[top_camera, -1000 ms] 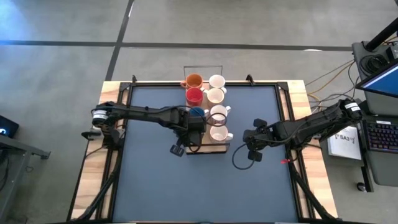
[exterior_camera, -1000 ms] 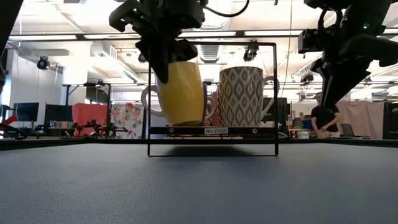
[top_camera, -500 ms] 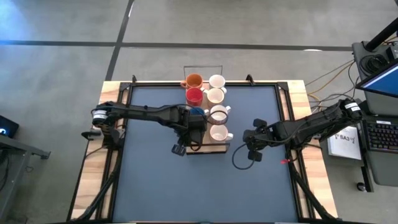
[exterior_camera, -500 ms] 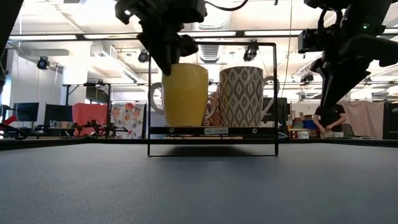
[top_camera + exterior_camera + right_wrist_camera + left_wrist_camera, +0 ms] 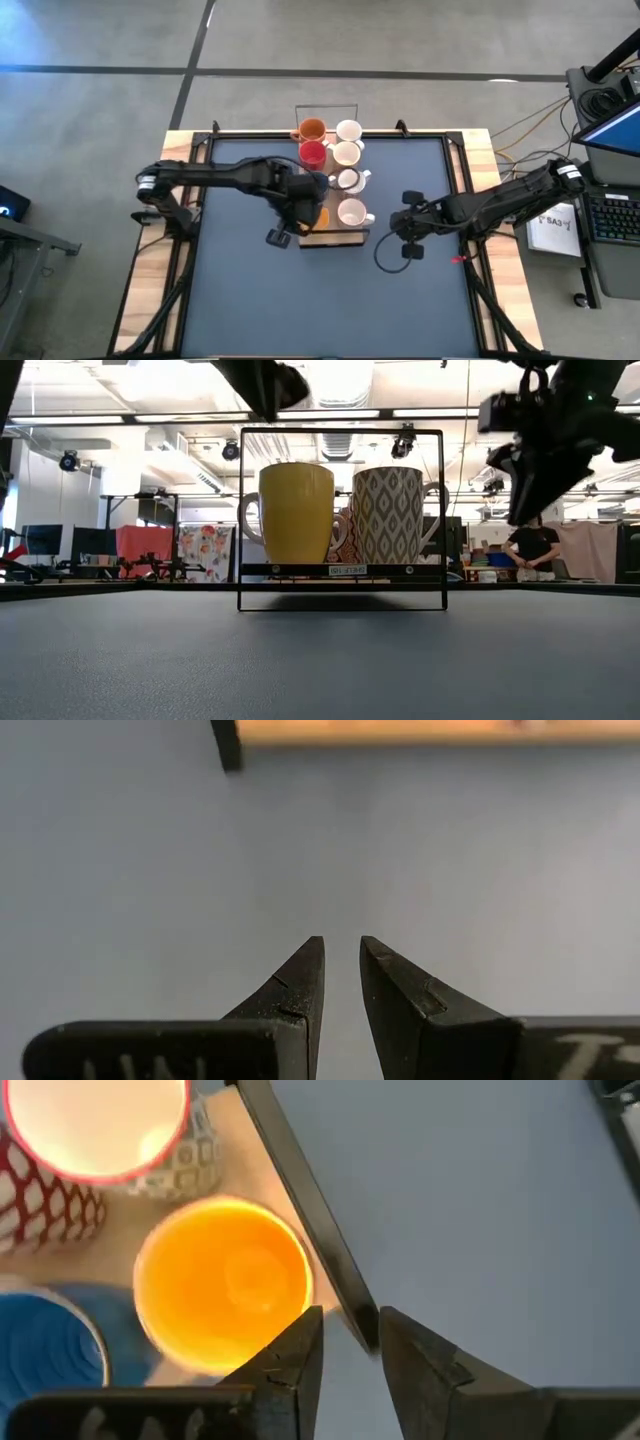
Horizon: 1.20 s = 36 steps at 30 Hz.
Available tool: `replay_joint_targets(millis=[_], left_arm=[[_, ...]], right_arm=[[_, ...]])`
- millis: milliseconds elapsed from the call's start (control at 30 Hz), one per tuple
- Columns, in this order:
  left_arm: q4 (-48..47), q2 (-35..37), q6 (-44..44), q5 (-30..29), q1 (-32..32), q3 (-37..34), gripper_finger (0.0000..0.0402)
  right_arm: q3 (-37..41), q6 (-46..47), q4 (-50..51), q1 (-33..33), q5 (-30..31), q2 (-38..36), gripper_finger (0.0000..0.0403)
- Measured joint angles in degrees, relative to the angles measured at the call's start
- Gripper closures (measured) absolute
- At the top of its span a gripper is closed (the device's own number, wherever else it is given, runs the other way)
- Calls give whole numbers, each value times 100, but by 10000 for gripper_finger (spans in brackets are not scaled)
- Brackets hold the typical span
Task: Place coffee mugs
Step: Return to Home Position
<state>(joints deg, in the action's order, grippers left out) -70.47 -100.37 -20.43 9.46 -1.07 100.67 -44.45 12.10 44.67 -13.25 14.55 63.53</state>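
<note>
A plain yellow mug stands beside a grey-and-white diamond-patterned mug on a wooden rack shelf.

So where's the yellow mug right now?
In the low view the yellow mug stands upright on the left of the rack, beside the patterned mug; the left gripper hangs empty just above it.

Bright overhead lighting, blurred moving arms

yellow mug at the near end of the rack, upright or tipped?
Upright. The round yellow ceramic mug stands level on the wooden rack shelf beside the patterned mug; the left tool has nothing between its fingers.
</note>
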Motion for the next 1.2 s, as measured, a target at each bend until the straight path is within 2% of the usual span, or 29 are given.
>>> replay_joint_targets(millis=[167,300,467,700,900,1033,1200], left_arm=[[59,561,189,46,84,-340,319],[381,1196,378,49,105,-900,319],[1058,2162,832,-306,132,-1838,319],[2219,3550,1068,-659,132,-3261,319],[3340,4642,1178,-739,132,-4567,319],[4071,5237,1200,-753,132,-5338,319],[4603,5820,1061,-806,136,-6074,319]], right_arm=[[44,-407,-507,59,-3,-280,344],[345,-632,-1082,185,-115,-604,344],[984,-682,-2023,403,-594,-1086,344],[1691,-836,-3040,419,-602,-1715,344],[2086,-910,-3361,439,-602,-2334,344],[2296,-775,-3478,441,-603,-2692,344],[2807,-825,-4188,441,-715,-3043,344]])
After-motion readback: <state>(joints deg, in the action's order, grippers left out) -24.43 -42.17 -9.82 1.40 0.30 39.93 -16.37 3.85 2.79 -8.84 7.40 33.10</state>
